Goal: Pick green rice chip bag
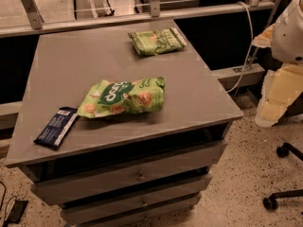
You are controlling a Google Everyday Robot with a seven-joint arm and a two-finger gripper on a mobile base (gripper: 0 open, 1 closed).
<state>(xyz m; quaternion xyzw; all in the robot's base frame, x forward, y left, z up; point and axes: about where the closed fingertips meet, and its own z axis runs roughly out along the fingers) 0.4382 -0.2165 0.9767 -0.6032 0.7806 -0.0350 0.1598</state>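
Observation:
The green rice chip bag [124,97] is puffy and light green, with white letters on a dark green patch and orange-brown chip pictures. It lies on its side near the middle front of the grey cabinet top [85,56]. The gripper shows in the camera view. Its open fingers and a white rounded part of the arm [289,30] show at the right edge, well away from the bag and beyond the cabinet's right side.
A smaller, darker green packet [156,40] lies at the back of the top. A dark blue bar wrapper [57,126] lies at the front left corner. Drawers [137,176] are below. A metal rail [142,15] runs behind. A chair base [284,174] stands on the floor at right.

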